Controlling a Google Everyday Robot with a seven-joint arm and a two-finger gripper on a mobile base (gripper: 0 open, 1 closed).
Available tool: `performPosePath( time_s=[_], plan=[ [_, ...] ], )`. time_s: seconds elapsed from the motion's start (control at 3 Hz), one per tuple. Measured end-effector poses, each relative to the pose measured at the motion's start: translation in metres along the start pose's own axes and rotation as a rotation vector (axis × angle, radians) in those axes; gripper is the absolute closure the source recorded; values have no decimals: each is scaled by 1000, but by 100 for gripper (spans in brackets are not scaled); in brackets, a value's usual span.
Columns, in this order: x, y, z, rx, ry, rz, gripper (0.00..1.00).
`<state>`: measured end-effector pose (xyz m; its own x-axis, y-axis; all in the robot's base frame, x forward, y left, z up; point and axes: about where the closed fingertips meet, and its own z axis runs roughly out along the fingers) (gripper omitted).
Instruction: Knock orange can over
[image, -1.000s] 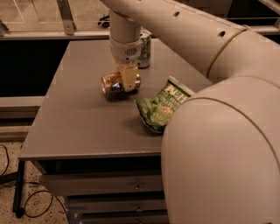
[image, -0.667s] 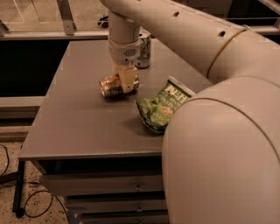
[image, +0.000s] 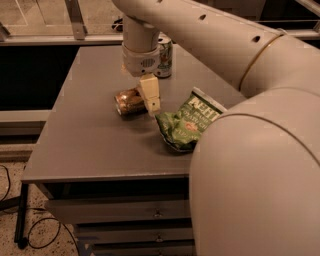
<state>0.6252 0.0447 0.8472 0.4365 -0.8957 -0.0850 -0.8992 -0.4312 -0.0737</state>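
The orange can (image: 128, 102) lies on its side near the middle of the grey table (image: 85, 135), its end facing left. My gripper (image: 151, 100) hangs from the arm straight above and sits against the can's right end, low over the table top. The gripper hides part of the can's right side. A white-and-green can (image: 164, 58) stands upright behind the gripper.
A crumpled green chip bag (image: 188, 123) lies just right of the gripper. My arm's large pale body (image: 255, 170) fills the right side of the view. The table's front edge and drawers (image: 125, 210) are below; a railing runs along the back.
The gripper has shifted slightly beside the can. The orange can stays lying on its side in about the same place.
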Motion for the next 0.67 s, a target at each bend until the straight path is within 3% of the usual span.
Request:
performPosePath(
  time_s=[0.33, 0.67],
  plan=[
    [1, 5, -4, 26, -50, 28, 0],
    [13, 17, -15, 91, -180, 108, 0]
  ],
)
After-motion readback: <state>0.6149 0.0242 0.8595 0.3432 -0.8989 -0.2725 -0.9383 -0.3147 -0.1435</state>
